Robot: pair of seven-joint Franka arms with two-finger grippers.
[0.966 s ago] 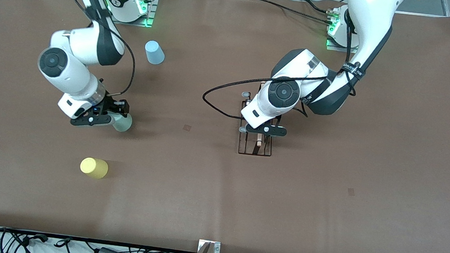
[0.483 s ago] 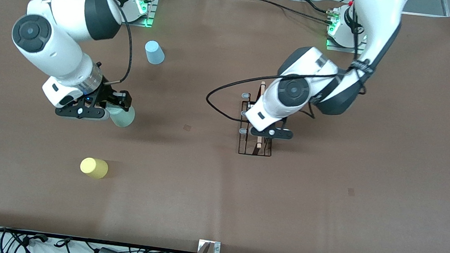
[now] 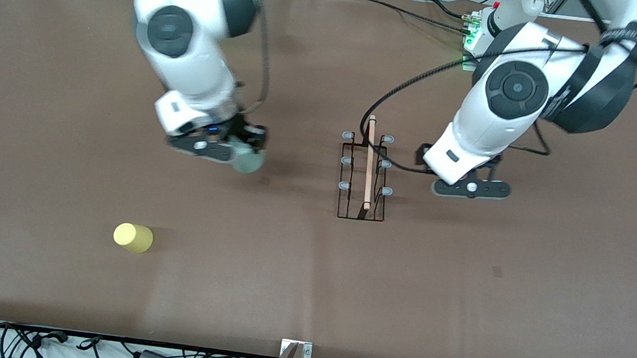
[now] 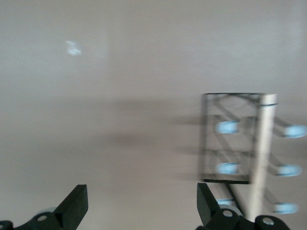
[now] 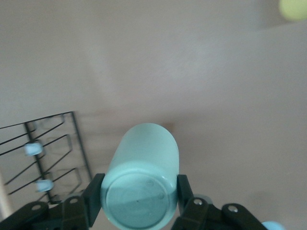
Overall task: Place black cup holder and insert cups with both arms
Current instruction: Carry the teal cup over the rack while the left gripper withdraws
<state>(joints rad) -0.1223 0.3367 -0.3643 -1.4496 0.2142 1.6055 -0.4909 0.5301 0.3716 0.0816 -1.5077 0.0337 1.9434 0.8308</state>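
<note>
The green cup [image 3: 248, 162] is clamped in the right tool [image 3: 221, 152], up over the worktop [image 3: 309, 272]. The rack [image 3: 364, 174] stands toward the left arm's end from it, handle [image 3: 368, 163] running lengthwise. The left tool [image 3: 469, 188] hangs wide and empty beside the rack.

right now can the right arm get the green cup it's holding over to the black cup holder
Probably yes. The right gripper is shut on the pale green cup, the brown table between it and the black cup holder is bare, and the open left gripper hangs beside the holder, not over its pegs.

A brown cloth [image 3: 297, 282] covers the table, with tangled cables [image 3: 161, 357] along its nearer edge.
</note>
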